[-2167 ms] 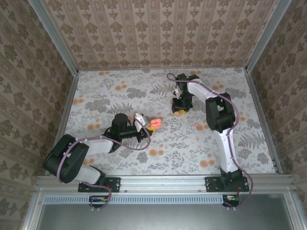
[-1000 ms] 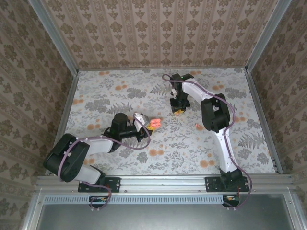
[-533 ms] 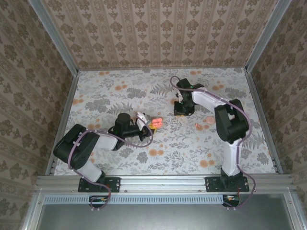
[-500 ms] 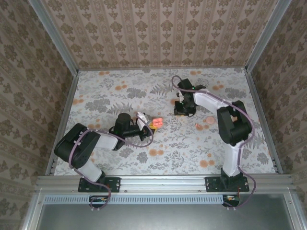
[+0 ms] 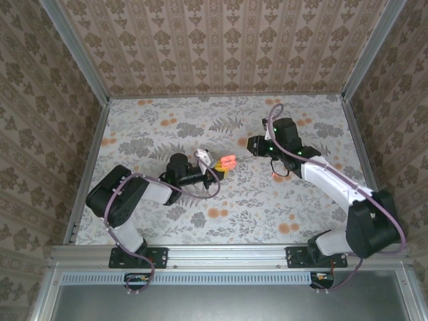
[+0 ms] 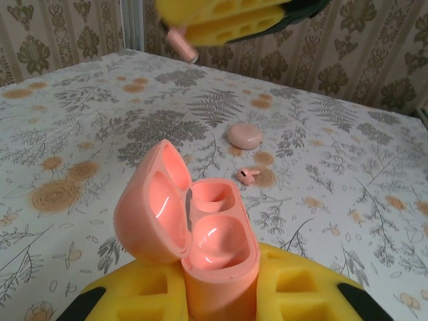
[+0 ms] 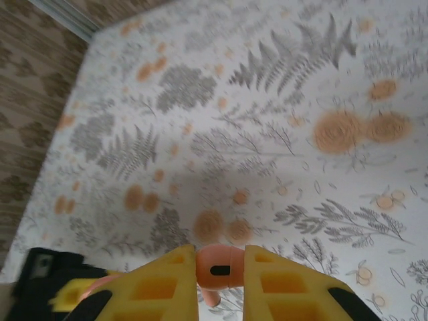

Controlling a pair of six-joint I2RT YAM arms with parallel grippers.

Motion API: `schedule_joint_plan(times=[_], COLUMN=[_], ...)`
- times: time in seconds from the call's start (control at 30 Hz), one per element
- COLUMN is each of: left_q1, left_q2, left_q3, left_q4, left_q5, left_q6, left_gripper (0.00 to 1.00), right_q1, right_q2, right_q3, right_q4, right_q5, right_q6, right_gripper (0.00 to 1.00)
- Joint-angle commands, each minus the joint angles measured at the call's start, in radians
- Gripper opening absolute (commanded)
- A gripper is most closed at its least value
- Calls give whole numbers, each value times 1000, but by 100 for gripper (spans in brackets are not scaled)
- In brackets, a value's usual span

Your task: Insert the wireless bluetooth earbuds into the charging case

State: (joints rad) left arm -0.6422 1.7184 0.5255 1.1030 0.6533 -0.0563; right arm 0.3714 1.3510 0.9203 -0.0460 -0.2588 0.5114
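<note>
Left gripper (image 5: 219, 168) clamps the open charging case (image 6: 200, 234); right arm reaches toward the case, right gripper (image 5: 256, 144) pinching an earbud (image 7: 217, 271).

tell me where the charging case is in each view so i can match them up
top external: charging case mid-table, between the two arm tips.
left wrist: case bottom centre, lid open.
right wrist: likely the pink sliver at bottom left.
shared landmark: right gripper, its yellow fingers pinching an earbud.
</note>
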Motion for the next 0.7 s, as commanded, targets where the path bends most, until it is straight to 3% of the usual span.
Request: schedule_joint_plan(times=[0.0, 0.27, 0.67], left_q1=[-7, -17, -21], left_q2=[29, 58, 53], left_q3=[37, 76, 103], left_q4=[117, 167, 175], left_q5=[-4, -4, -47], left_q6=[-83, -137, -169], left_gripper=[12, 11, 11], right_q1=[14, 77, 180], right_q2=[-79, -161, -99], right_q3=[-74, -185, -178], right_q4=[165, 316, 403], right_q5=[10, 24, 91], right_q6=[44, 85, 82], right_gripper=[17, 17, 16])
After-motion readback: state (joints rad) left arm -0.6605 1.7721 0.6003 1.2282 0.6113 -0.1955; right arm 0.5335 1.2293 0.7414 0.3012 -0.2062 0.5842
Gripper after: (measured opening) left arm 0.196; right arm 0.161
